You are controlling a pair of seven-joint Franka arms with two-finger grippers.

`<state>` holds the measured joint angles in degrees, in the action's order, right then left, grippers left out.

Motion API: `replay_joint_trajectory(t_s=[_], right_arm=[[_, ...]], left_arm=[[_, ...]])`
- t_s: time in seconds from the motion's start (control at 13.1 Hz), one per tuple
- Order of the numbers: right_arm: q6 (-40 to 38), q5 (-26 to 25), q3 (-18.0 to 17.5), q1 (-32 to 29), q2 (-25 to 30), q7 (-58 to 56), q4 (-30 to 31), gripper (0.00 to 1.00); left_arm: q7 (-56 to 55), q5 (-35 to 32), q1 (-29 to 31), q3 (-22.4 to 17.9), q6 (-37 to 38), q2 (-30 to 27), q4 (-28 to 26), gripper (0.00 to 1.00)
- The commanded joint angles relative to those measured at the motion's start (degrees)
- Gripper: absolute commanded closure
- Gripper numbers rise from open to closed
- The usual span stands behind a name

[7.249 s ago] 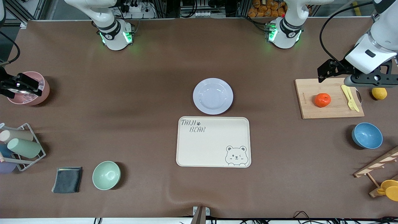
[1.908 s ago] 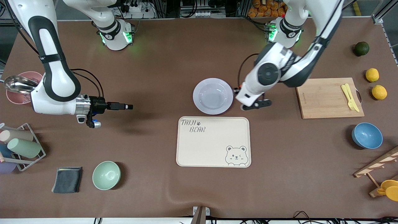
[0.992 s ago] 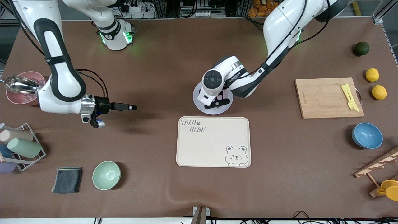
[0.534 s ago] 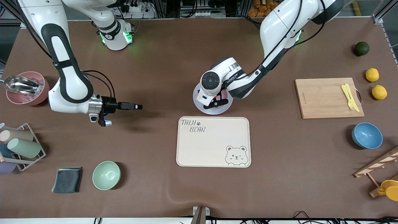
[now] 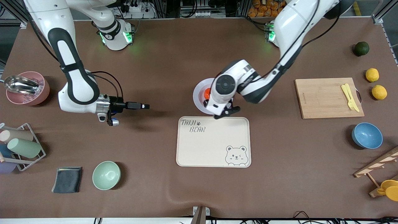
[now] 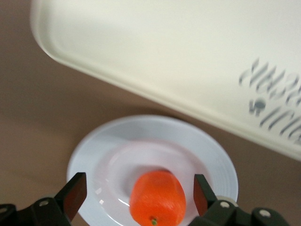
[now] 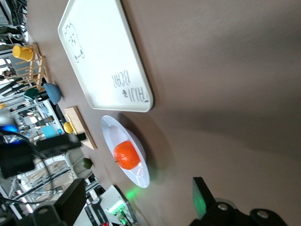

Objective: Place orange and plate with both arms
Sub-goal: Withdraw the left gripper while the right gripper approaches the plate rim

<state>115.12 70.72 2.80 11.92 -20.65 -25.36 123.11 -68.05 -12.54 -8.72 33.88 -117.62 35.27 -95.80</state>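
The orange [image 5: 207,92] lies on the pale lavender plate [image 5: 198,98] at mid-table, just farther from the front camera than the bear tray [image 5: 213,146]. My left gripper [image 5: 227,112] hangs open over the plate's rim beside the tray edge. In the left wrist view the orange [image 6: 157,197] rests free on the plate [image 6: 117,150], clear of both fingers of the left gripper [image 6: 139,188]. My right gripper [image 5: 144,106] is open and empty, low over bare table toward the right arm's end, pointing at the plate [image 7: 141,175] and orange [image 7: 127,154].
Toward the left arm's end are a cutting board [image 5: 323,99] with yellow cutlery [image 5: 349,96], two lemons [image 5: 379,92], a dark green fruit [image 5: 360,48] and a blue bowl [image 5: 367,135]. A green bowl [image 5: 106,175], dark cloth [image 5: 67,179], cup rack [image 5: 18,146] and pink bowl [image 5: 28,88] sit toward the right arm's end.
The left gripper opened, left the orange on the plate and drew back toward the tray. The right gripper, still open, slid closer to the plate.
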Motion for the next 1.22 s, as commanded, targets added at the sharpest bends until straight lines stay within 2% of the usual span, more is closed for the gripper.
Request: replay_joint_trajectory(t_s=[0.0, 0.23, 0.61, 0.92, 1.14], right_arm=[[1.7, 5.5, 0.5, 3.6, -1.1, -1.2, 0.6, 0.02], [3.0, 11.3, 0.5, 7.1, -3.1, -4.2, 0.6, 0.09], [6.3, 23.1, 0.5, 13.8, -5.7, -13.5, 0.3, 0.14], [7.7, 28.7, 0.5, 16.9, -8.7, -19.0, -0.4, 0.24], [8.1, 29.9, 0.5, 18.0, -10.1, -19.5, -0.8, 0.28]], left_arm=[[3.3, -1.3, 5.5, 0.3, 4.7, -5.9, -1.5, 0.00], [11.1, -1.3, 11.5, 0.5, 8.5, -8.9, -1.4, 0.00], [23.4, -0.9, 19.8, 0.6, 9.1, -11.2, -0.7, 0.00], [34.6, -0.6, 25.4, 0.7, 12.3, -14.4, -0.7, 0.00], [41.5, -0.3, 27.9, 0.6, 15.4, -16.6, -0.7, 0.00]])
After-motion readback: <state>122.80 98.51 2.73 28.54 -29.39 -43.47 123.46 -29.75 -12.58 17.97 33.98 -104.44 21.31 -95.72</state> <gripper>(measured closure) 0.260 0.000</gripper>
